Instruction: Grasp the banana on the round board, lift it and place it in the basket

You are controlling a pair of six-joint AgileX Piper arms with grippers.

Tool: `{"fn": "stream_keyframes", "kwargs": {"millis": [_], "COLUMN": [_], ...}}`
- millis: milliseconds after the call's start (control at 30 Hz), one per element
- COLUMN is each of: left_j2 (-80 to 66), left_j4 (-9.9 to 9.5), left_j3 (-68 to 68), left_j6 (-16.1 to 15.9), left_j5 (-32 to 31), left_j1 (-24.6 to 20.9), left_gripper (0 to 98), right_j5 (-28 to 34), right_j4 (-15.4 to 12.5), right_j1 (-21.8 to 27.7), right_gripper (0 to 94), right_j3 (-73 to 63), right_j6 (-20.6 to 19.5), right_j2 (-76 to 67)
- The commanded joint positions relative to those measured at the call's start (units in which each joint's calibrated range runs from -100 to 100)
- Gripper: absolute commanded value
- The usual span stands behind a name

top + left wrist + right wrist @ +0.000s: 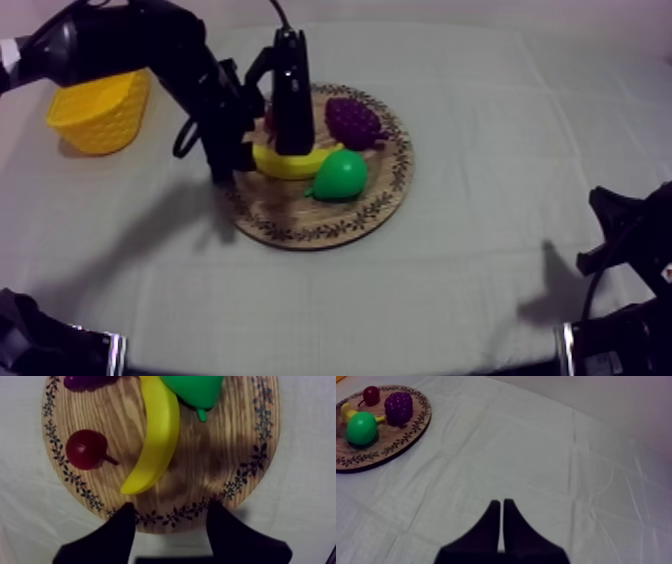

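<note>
**A:** On the board (330, 236), from its centre toward nine o'clock in the top view, lies the banana (285, 165). It is flat on the wood and not lifted.

**B:** What's the left gripper (171, 507) doing?

**A:** It hangs over the board's rim with its jaws wide apart and nothing between them. The banana's end lies just beyond the gap. I'd call this the approach, with the grasp not yet made.

**B:** So what does the next move call for?

**A:** Probably reaching further in and down so the fingers straddle the banana across its width, then closing. There is little room. The pear (340, 175) touches the banana at its four o'clock, and the small red fruit (85, 449) sits just beside it on the other side.

**B:** What else is on the board?

**A:** The grapes (352, 120), at the board's one o'clock, so it holds four fruits.

**B:** And the basket (100, 112)?

**A:** It is at ten o'clock from the board, well apart. The arm hides its inside, so I can't tell what it holds.

**B:** The right gripper (502, 504)?

**A:** Its jaws are pressed together on nothing, over bare cloth at the table's four o'clock.
</note>
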Motion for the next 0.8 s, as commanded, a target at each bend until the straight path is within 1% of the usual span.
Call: {"fn": "stream_keyframes", "kwargs": {"millis": [0,167,400,567,767], "left_j2": [0.93,4.33,11.16,16.98,22.2], "left_j4": [-0.22,-0.49,-0.74,-0.48,0.13], "left_j3": [-0.37,-2.43,-8.64,-14.82,-19.74], "left_j6": [0.42,1.17,2.29,2.66,2.76], "left_j5": [-0.01,-0.04,1.05,4.35,6.88], "left_j1": [0.22,1.22,2.91,2.18,0.71], "left_gripper": [62.2,65.0,65.8,66.4,64.5], "right_j5": [-0.03,-0.03,-0.03,-0.03,-0.03], "right_j4": [0.0,0.0,0.0,0.0,0.0], "right_j1": [-0.03,-0.03,-0.03,-0.03,-0.03], "right_gripper": [0.4,0.4,0.4,0.4,0.4], "right_j3": [0.04,0.04,0.04,0.04,0.04], "right_j6": [0.02,0.03,0.03,0.03,0.02], "right_j2": [-0.01,-0.01,-0.01,-0.01,-0.01]}}
